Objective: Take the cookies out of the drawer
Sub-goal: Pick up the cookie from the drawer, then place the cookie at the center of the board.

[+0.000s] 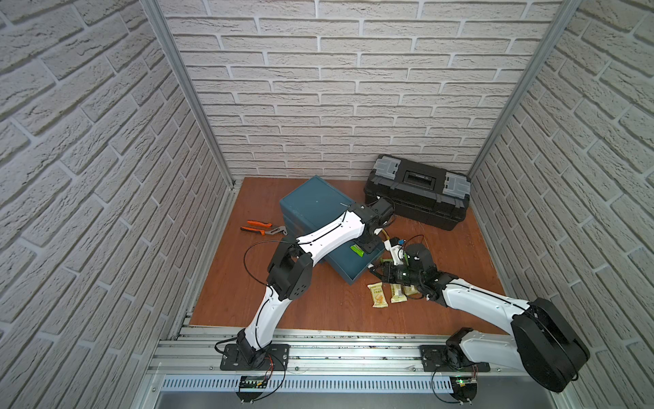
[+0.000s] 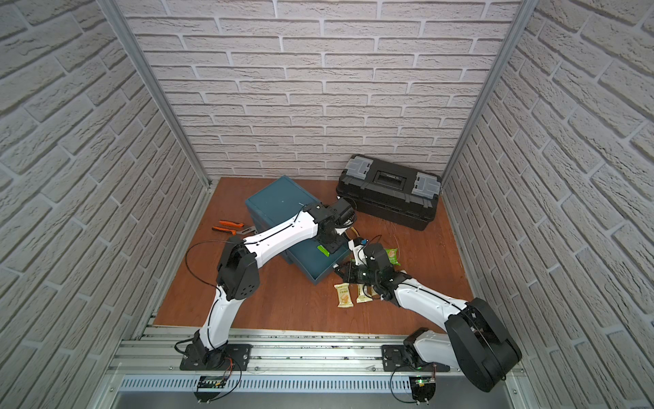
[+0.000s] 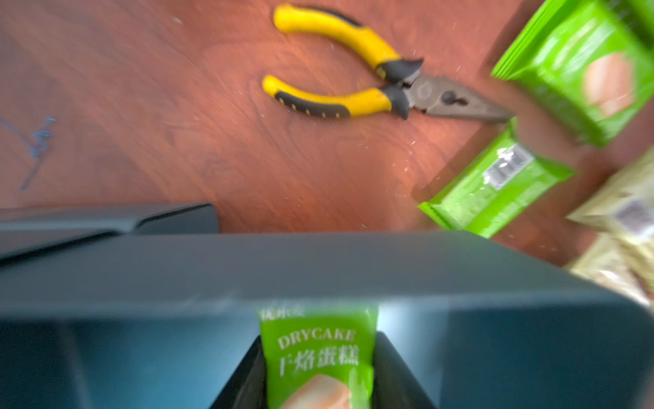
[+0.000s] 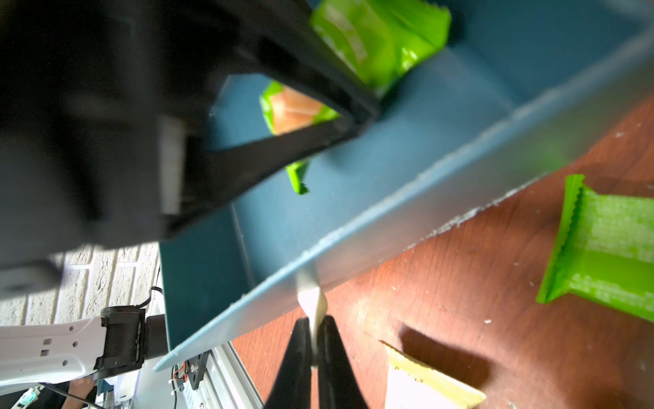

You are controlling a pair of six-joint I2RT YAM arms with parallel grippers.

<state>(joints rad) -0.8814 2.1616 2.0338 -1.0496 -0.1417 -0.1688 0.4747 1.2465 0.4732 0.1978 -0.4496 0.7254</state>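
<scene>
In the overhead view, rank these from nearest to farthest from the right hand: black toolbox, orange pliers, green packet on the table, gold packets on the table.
From the right hand, in a top view:
1. Gold packets, just toward the base rail.
2. Green packet, to its right.
3. Black toolbox by the back wall and orange pliers far left: too close to call.

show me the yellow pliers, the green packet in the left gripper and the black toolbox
yellow pliers (image 3: 423,90): left wrist view, on the grey pivot joint
green packet (image 3: 318,354): left wrist view, on its printed front
black toolbox (image 1: 419,176): in a top view, on the lid's carry handle
</scene>
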